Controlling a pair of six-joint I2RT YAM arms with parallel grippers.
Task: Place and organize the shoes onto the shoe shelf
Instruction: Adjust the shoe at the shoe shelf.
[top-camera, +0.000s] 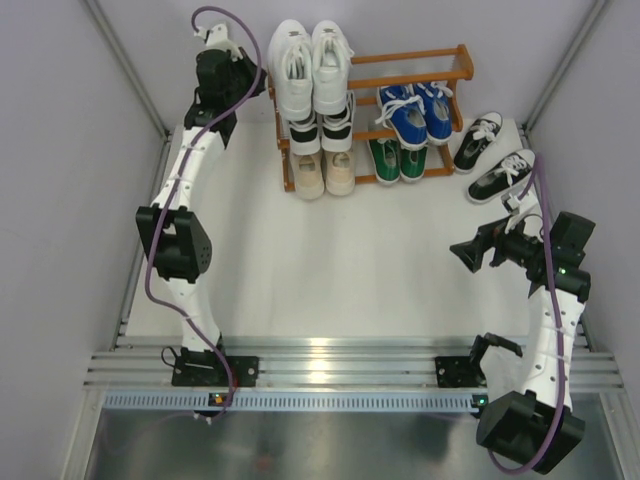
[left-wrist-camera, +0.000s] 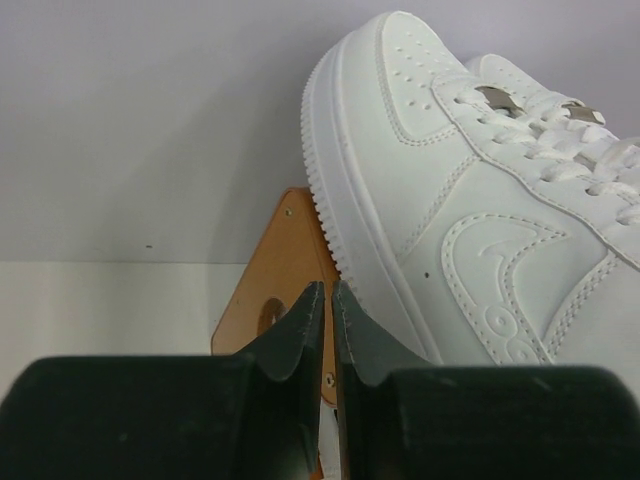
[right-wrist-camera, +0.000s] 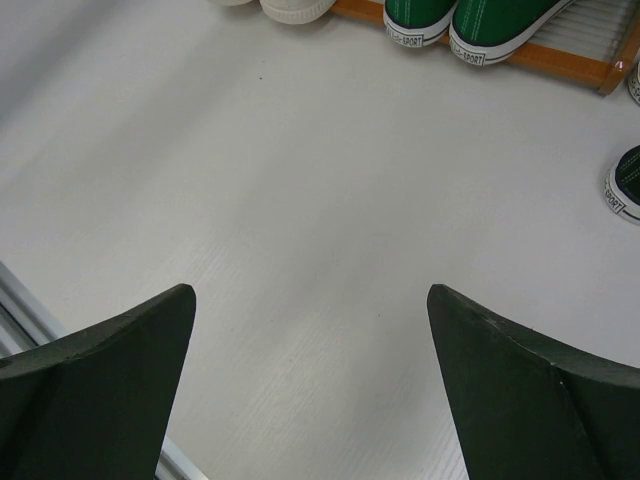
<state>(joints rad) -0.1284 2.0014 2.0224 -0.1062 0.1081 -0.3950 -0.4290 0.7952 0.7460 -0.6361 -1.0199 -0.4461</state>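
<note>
Fingers (left-wrist-camera: 300, 330) of the left gripper (left-wrist-camera: 328, 300) fill the bottom of the left wrist view. They are pressed almost together, with only a thin slit between them and nothing in it. Just past their tips stands the orange-brown end panel of the shelf (left-wrist-camera: 285, 270). Above it, the toe of a shoe from the white pair (left-wrist-camera: 470, 190) juts over the panel's top.

From above, the shelf (top-camera: 455, 62) stands at the far side of the table (top-camera: 330, 270) and holds five pairs:

- **Left side:** the white pair (top-camera: 310, 65) is on the top tier, and the shelved black pair (top-camera: 322, 130) is on the middle tier, mostly hidden beneath it. The beige pair (top-camera: 325, 172) is on the bottom tier.
- **Right side:** the blue pair (top-camera: 415, 112) sits on the middle tier, and the green pair (top-camera: 398, 158) is below it on the bottom tier.

The loose black pair (top-camera: 478, 140) lies on the table just right of the shelf. Its two shoes are slanted and a little apart, the second one nearer the right arm.

The right gripper (top-camera: 470, 255) hangs over bare table with its jaws spread wide and holding nothing. It is near the loose black pair but not touching it. Its own camera sees the shelf's bottom rail (right-wrist-camera: 560, 60) with the green toes (right-wrist-camera: 450, 20) on it. The beige toes (right-wrist-camera: 290, 8) show at the top edge and one black toe (right-wrist-camera: 625, 185) at the right edge.
</note>
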